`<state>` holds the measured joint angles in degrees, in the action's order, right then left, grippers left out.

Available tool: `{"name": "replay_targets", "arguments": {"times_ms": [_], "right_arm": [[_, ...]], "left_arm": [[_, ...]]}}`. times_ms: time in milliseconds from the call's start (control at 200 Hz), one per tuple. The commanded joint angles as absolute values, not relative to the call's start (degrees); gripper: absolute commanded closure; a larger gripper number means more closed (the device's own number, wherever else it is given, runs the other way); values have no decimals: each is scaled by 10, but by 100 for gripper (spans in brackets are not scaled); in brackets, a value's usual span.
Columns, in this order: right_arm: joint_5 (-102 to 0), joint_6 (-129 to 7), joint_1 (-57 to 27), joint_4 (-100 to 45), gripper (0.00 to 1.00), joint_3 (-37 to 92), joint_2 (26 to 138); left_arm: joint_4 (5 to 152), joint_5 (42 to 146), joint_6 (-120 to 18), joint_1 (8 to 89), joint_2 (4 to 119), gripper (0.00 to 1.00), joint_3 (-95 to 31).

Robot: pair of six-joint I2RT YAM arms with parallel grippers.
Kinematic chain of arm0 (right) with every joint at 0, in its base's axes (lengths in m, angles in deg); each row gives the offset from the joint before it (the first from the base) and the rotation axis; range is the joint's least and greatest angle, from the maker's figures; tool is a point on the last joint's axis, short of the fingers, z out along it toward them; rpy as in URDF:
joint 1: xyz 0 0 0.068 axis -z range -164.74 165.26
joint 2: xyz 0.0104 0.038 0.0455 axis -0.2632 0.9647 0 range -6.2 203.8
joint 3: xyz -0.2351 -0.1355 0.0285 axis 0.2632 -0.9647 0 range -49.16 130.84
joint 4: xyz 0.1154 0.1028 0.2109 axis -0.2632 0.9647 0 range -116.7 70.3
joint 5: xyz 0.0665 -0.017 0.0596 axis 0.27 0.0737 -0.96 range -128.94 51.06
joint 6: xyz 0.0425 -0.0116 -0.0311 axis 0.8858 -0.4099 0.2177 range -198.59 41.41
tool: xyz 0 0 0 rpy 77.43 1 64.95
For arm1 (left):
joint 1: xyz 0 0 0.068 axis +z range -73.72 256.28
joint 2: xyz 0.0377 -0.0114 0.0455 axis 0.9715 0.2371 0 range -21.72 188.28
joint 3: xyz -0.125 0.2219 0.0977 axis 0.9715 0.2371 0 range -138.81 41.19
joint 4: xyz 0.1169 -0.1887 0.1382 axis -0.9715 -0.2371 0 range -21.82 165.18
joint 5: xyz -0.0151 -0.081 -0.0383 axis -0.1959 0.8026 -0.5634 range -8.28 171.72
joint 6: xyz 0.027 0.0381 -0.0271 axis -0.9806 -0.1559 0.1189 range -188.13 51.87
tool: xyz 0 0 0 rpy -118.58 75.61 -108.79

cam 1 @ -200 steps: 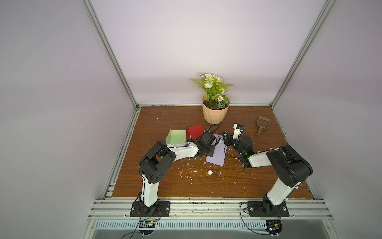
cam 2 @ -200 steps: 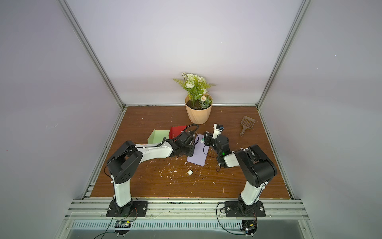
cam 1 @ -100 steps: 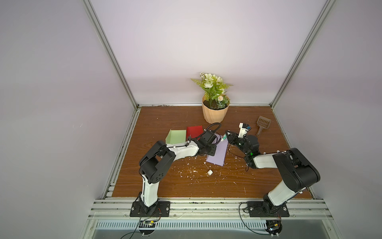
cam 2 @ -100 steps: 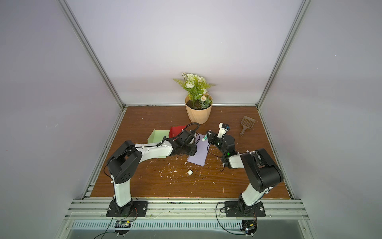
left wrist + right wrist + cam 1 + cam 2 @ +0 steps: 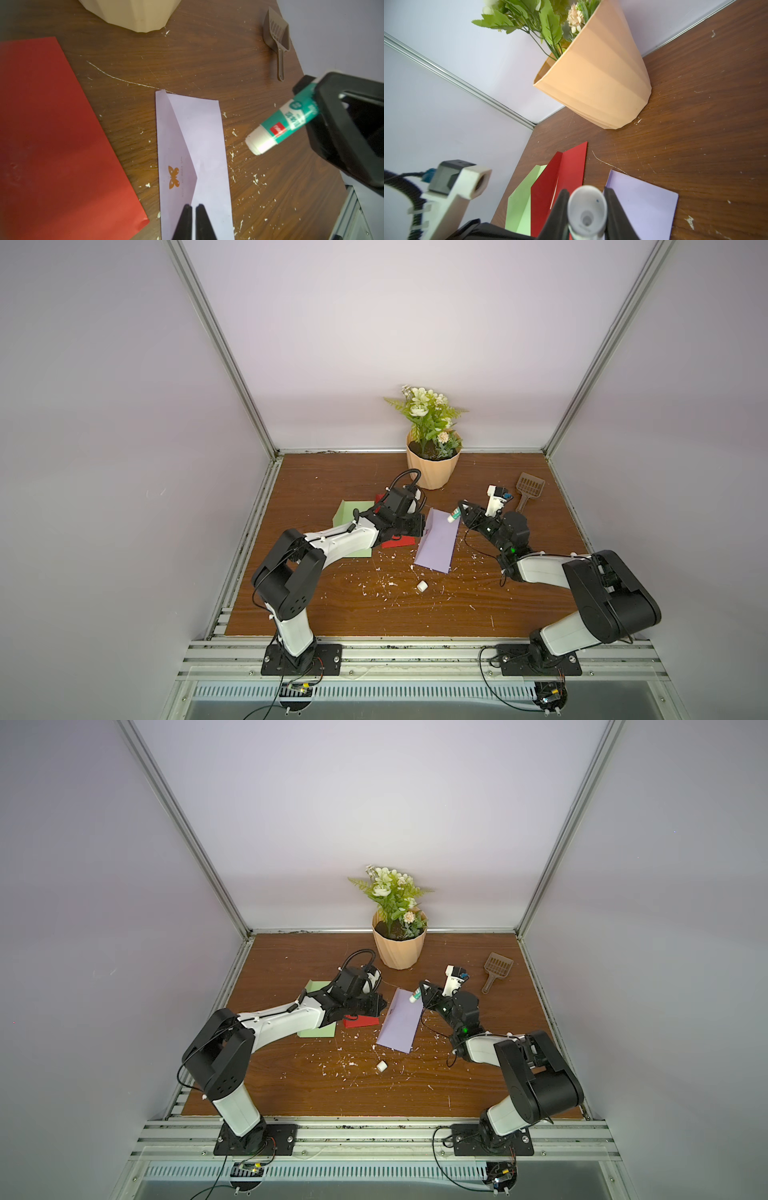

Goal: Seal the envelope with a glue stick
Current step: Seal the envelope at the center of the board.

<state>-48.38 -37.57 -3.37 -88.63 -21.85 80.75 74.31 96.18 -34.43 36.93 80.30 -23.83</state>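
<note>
A lilac envelope (image 5: 435, 543) (image 5: 399, 1022) lies flat mid-table, its butterfly-printed flap (image 5: 176, 158) folded over the body. My left gripper (image 5: 193, 206) (image 5: 419, 526) is shut and empty, its tips over the envelope beside the flap's point. My right gripper (image 5: 586, 192) (image 5: 463, 515) (image 5: 426, 996) is shut on the glue stick (image 5: 284, 124) (image 5: 454, 515) (image 5: 415, 995) (image 5: 586, 209), a white tube with a green label. The stick's free end hangs well above the table, by the envelope's far right corner. A small white cap (image 5: 422, 586) (image 5: 382, 1066) lies on the table nearer the front.
A red envelope (image 5: 52, 135) (image 5: 397, 542) and a green one (image 5: 349, 512) (image 5: 523, 201) lie under my left arm. A potted plant (image 5: 432, 466) (image 5: 399, 948) stands at the back, with a brown scoop (image 5: 528, 489) (image 5: 277, 37) to its right. White crumbs litter the wood.
My right gripper has drawn back to the right with the glue stick, away from my left gripper. More of the lilac envelope shows. The left arm has risen.
</note>
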Motion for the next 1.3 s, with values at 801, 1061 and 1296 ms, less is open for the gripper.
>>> {"name": "replay_targets", "arguments": {"times_ms": [801,1061,1296], "right_arm": [[-498,-380,-21,-881,100,-245,766],[-500,-378,-19,-881,100,-245,762],[-500,-377,-18,-877,100,-245,753]], "left_arm": [[811,1009,-302,358,973,94,-314],[754,961,-302,355,998,94,-333],[720,914,-242,352,1022,95,-362]]}}
